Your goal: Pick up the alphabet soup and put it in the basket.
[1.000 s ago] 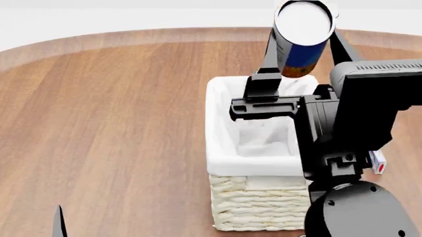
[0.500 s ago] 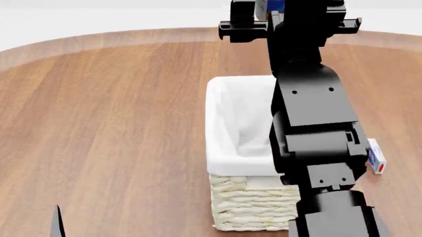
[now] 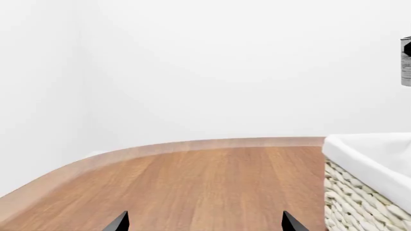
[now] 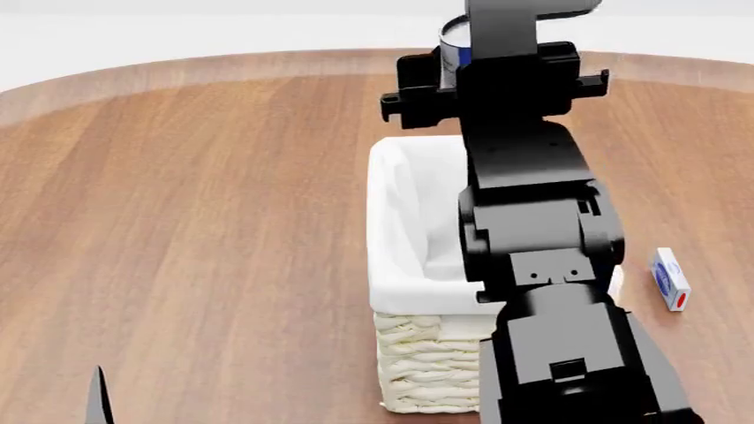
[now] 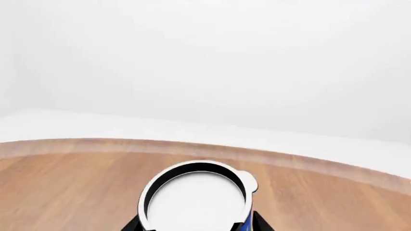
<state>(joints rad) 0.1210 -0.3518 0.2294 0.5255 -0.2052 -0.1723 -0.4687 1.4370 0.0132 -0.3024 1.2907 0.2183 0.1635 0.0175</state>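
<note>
The alphabet soup [image 5: 196,202] fills the lower right wrist view, white top facing the camera and a blue label at its side. My right gripper [image 5: 196,225] is shut on it, with a dark finger on each side. In the head view only a sliver of the can [image 4: 454,42] shows behind my black right arm [image 4: 524,177], held up above the far end of the basket [image 4: 407,221]. The basket is cream wicker with a white lining. My left gripper [image 3: 204,224] is open and empty, low over the table beside the basket [image 3: 366,166].
The wooden table [image 4: 189,203] has a rounded far edge against a white background. A small white-and-blue box [image 4: 669,279] lies on the table to the right of the basket. My right arm hides the basket's right half.
My right arm has swung round with the can: it was tilted close to the head camera above the basket and is now farther off over the far end. The left gripper is still.
</note>
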